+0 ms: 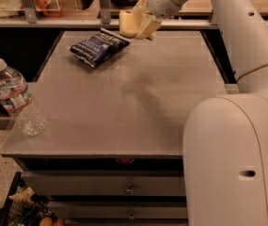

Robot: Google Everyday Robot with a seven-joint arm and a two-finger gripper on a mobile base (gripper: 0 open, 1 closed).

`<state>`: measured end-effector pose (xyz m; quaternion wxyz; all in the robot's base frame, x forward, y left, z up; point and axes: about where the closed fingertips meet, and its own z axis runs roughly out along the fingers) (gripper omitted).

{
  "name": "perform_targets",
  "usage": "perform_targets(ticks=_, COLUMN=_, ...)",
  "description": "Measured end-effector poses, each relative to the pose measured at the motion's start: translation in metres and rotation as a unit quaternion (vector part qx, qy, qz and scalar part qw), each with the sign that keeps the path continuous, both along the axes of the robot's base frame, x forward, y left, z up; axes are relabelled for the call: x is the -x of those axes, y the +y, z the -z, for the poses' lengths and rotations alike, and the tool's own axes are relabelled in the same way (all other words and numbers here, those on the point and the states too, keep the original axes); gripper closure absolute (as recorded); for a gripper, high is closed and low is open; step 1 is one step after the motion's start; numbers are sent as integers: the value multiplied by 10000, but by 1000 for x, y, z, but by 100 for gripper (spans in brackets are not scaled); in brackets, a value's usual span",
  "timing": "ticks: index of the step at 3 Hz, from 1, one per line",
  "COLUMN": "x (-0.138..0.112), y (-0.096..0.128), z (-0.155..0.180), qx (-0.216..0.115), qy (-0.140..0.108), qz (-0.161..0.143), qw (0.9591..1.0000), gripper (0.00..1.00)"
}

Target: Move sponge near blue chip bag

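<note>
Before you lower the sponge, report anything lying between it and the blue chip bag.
Nothing visible is in the way. The gripper holds the sponge above the table's far edge, just right of the blue chip bag, with bare tabletop between them. The water bottle stands at the near left corner, well off that path.

Office kitchen — drawered counter; gripper holds sponge above it.
</note>
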<state>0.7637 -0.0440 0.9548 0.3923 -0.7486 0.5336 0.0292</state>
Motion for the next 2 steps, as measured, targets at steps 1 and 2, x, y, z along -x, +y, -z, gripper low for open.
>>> perform_targets(ticks=1, x=-13, y=13, z=10, qx=-172, qy=-29, qz=-54, qw=9998, gripper=100)
perform_targets(ticks=2, x=-22, y=23, z=17, qx=-267, qy=-63, qz=-99, qw=9996, gripper=100)
